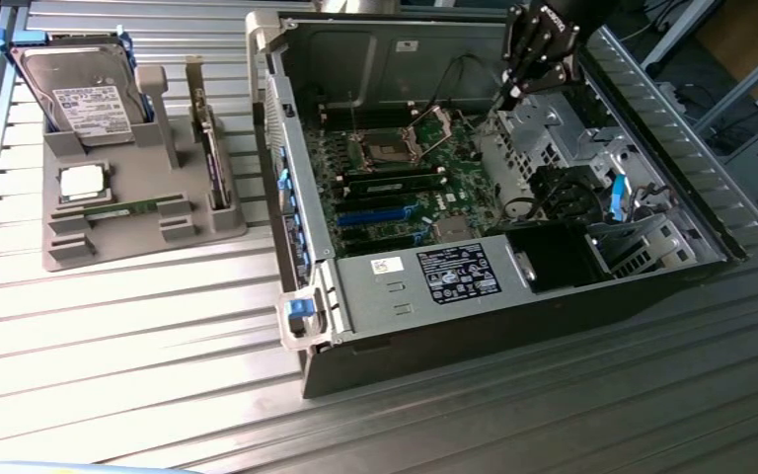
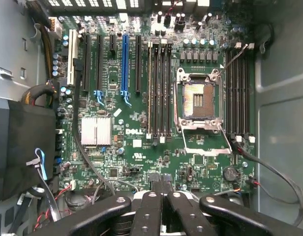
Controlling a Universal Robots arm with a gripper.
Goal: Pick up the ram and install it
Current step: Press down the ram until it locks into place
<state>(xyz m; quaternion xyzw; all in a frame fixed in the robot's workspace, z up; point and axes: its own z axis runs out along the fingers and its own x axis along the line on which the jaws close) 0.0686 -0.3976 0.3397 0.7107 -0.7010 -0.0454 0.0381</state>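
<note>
Exterior view: an open computer case (image 1: 485, 286) lies on its side on a slatted metal table (image 1: 129, 375), showing a green motherboard (image 1: 406, 178) inside. To the exterior view's left of the case sits a grey parts holder (image 1: 142, 232). It carries a hard drive (image 1: 83, 94) at the far end, a processor chip (image 1: 84, 182) in the middle, and an upright card with a metal bracket (image 1: 208, 148). The ram (image 1: 126, 209), a thin green stick, lies flat in a slot of that holder, well apart from the arm. The black gripper (image 1: 517, 96) hangs over the far right part of the case, above the motherboard, its fingers pressed together and holding nothing.

Wrist view: the camera looks straight down on the motherboard (image 2: 141, 147). The gripper (image 2: 163, 206) shows as black fingers shut tight against each other with nothing between them. An empty processor socket (image 2: 198, 101) sits in the middle, with rows of long black memory slots (image 2: 158, 88) beside it and more on its other side. Loose cables (image 2: 269, 167) trail across one edge of the board.

Risks, as a judgement: the ram is not yet picked up, and shut fingers cannot take it. Working this near the board, the gripper could snag the cables or knock the open socket's pins.
</note>
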